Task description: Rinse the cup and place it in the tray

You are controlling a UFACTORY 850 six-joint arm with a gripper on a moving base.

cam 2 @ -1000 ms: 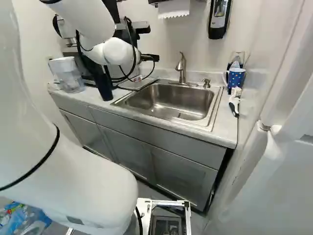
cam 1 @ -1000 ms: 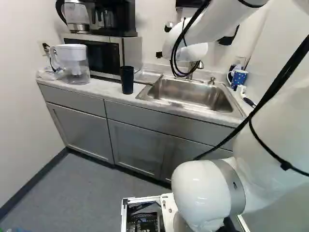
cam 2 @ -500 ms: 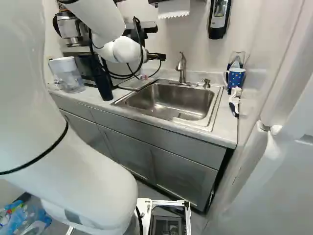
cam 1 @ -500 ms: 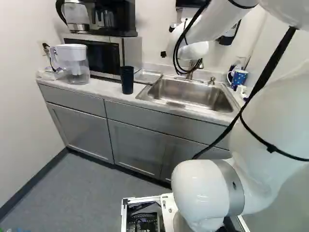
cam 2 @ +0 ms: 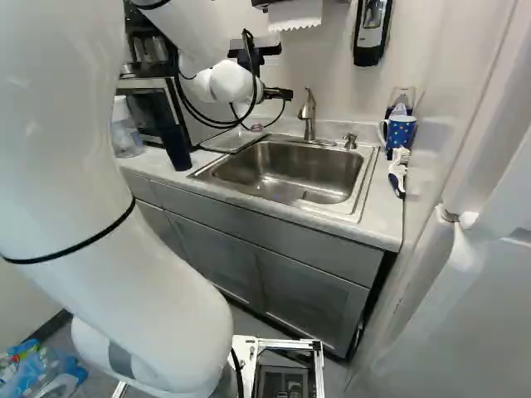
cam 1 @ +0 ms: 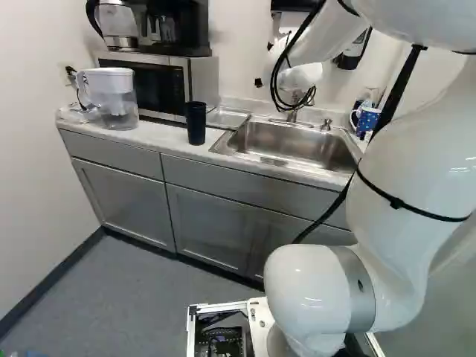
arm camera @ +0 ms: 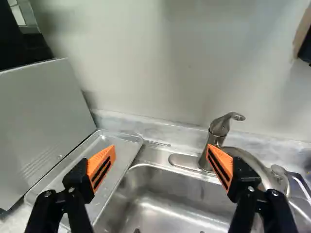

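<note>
Two fingers of the gripper [cam 2: 279,94] stand wide apart, orange pads [arm camera: 100,167] facing each other across the gap, nothing between them. In the wrist view, one finger is in front of the metal tray [arm camera: 127,145], the other in front of the faucet [arm camera: 214,141]. The gripper points ahead toward the wall, and black cables [cam 2: 202,123] loop round the white wrist joints. Behind that, the arm [cam 1: 416,171] climbs from its base joint, bends over high up and reaches forward above the counter [cam 1: 160,137].

The tray lies between the microwave [cam 1: 199,82] and the sink [cam 2: 332,178]. The dark cup [cam 1: 195,124] stands upright on the counter, left of the sink and apart from the gripper. A clear pitcher [cam 1: 115,100] with a white top sits further left. Right of the sink is a blue dotted mug [cam 2: 399,133], a brush [cam 2: 397,178] near it.

The left base view shows the kettle [cam 1: 119,26] atop the microwave and the pitcher's handle; the arm hides both in the right base view. Only the right one shows plastic bottles [cam 2: 41,369] on the floor.
</note>
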